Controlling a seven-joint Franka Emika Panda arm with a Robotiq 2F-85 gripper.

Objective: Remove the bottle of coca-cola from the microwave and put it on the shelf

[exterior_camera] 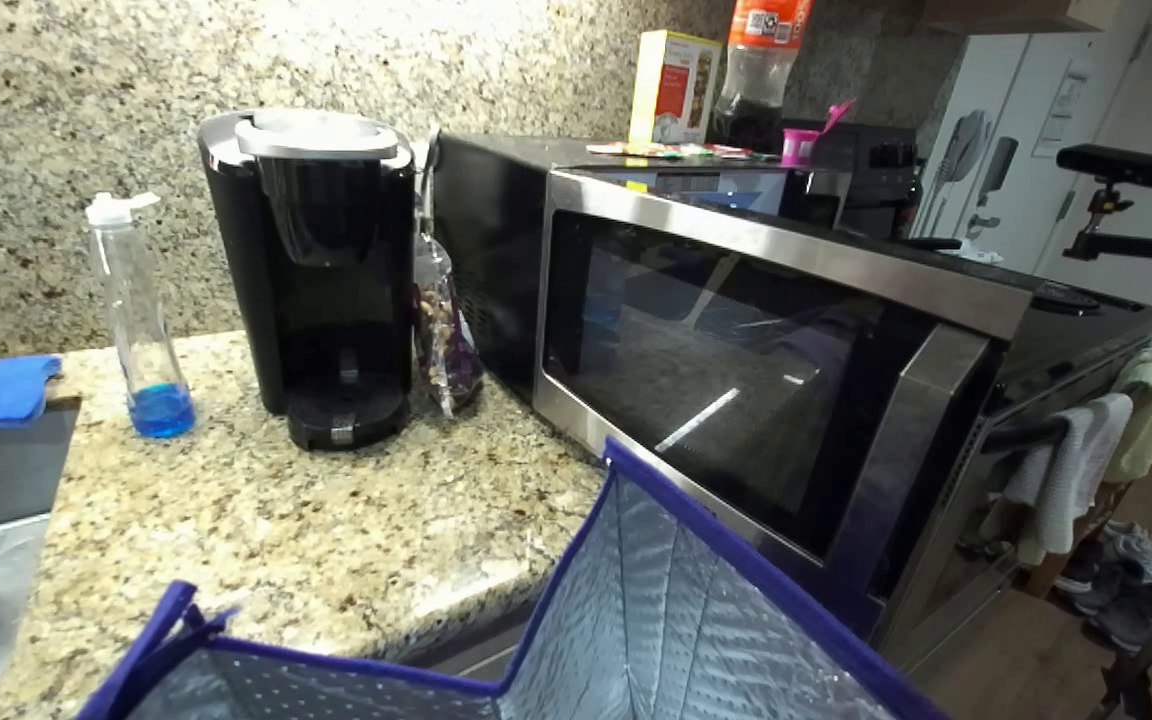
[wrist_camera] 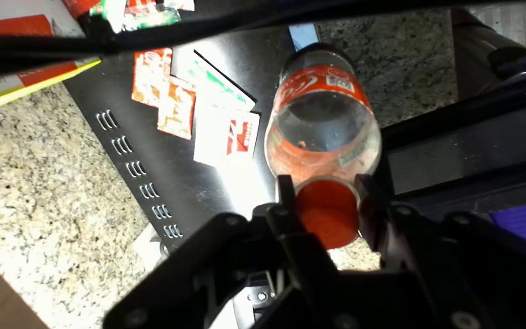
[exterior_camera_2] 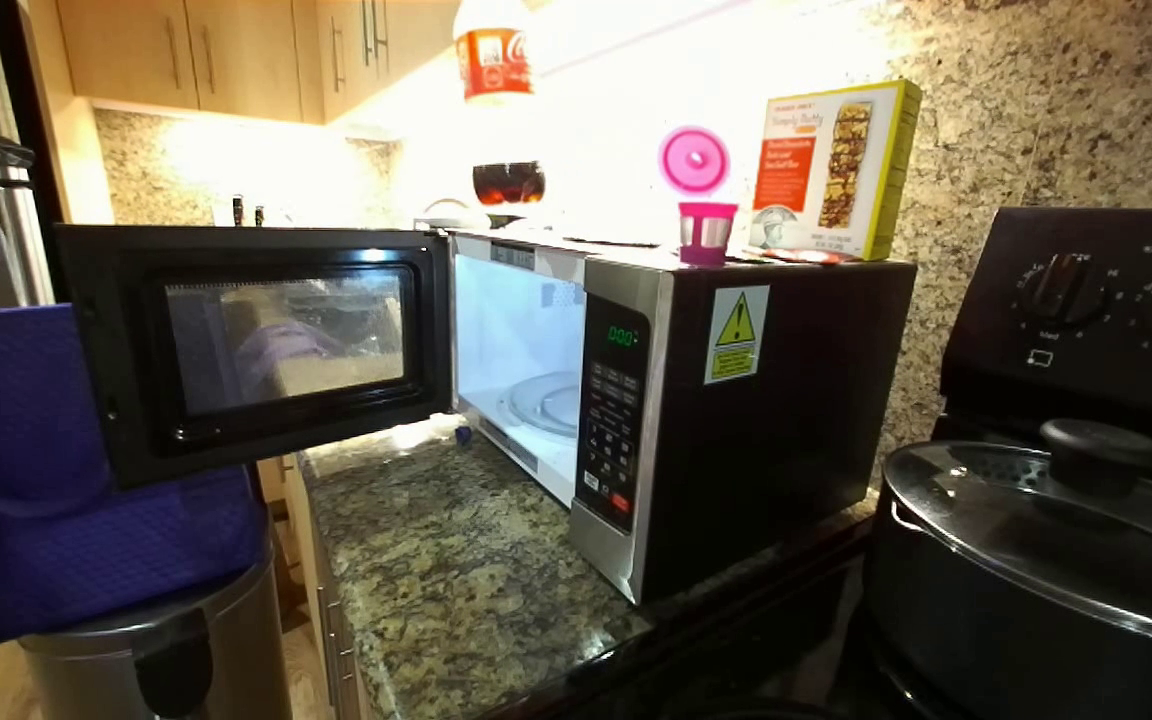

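Red-capped, the bottle (wrist_camera: 323, 132) is atop or just over the microwave (exterior_camera_2: 756, 450), its long axis running steeply down from the gripper (wrist_camera: 326, 189), narrowed and holding the neck. Base contact is unclear.

Gripper (wrist_camera: 327, 201) black in wrist view; linkages (wrist_camera: 185, 265) bulky, jointed, with round grey screw heads (wrist_camera: 465, 320). Fingers (wrist_camera: 286, 201) narrow, dark. Black cable-like strip (wrist_camera: 226, 26), blurred, spans top.

Gripper (wrist_camera: 326, 198): we clamp with a narrow gap.
Fingers (wrist_camera: 286, 195): ours stand left and right, tips far.
Knuckles (wrist_camera: 232, 230): ours spread wide, near.
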